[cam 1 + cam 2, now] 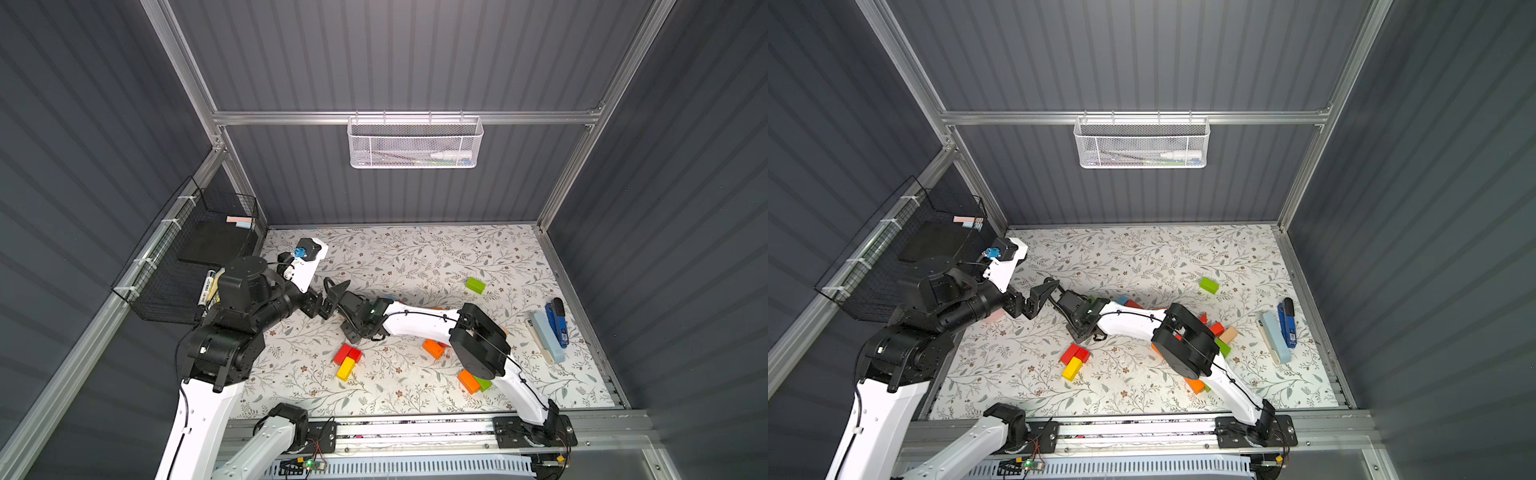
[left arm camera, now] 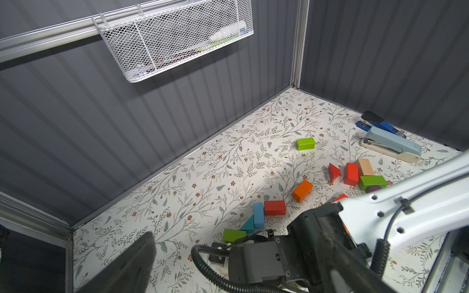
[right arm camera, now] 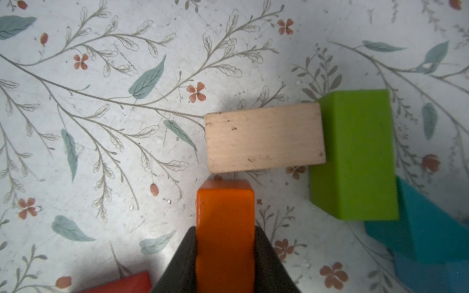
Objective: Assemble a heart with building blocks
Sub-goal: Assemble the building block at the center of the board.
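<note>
Right wrist view: the right gripper (image 3: 225,243) has its two dark jaws closed partway on the long painted sides of an orange block (image 3: 225,203), which juts forward low over the floral mat (image 3: 101,101). Whether it touches the mat cannot be told. Its free end sits just short of a tan block (image 3: 265,137) lying crosswise. The tan block butts against a green block (image 3: 355,154), with a teal wedge (image 3: 426,228) just beside the green one. A red block (image 3: 121,282) peeks in nearby. In a top view the left gripper (image 1: 332,301) hangs spread wide and empty near the right arm's wrist. Red and yellow blocks (image 1: 348,360) form a small cluster nearer the robot's base, and a lone green block (image 1: 475,285) lies well apart. These look like stiff, light wooden pieces whose smooth paint may slip. Flat parallel sides, taken near mid-length, seem the safest hold; wedges are likely best pinched across their triangular faces, not the slope.
</note>
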Action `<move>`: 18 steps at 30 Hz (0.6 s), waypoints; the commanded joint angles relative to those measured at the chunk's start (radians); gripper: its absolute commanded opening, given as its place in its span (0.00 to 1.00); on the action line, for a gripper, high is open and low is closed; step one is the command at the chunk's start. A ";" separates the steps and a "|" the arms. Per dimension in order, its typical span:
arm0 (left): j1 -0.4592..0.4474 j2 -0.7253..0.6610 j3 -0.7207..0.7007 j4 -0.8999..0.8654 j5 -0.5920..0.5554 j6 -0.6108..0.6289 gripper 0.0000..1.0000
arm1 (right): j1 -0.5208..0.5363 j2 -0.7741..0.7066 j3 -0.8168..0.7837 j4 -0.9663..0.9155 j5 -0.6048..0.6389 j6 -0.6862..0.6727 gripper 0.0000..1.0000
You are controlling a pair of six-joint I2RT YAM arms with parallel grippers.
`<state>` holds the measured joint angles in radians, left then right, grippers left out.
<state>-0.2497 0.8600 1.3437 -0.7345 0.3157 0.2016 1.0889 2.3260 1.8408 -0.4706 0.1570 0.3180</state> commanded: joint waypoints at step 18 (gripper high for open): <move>0.003 -0.012 -0.016 0.008 0.021 -0.007 0.99 | -0.011 0.036 0.042 -0.052 0.003 0.006 0.35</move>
<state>-0.2497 0.8574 1.3342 -0.7341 0.3157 0.2016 1.0843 2.3329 1.8595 -0.4965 0.1570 0.3199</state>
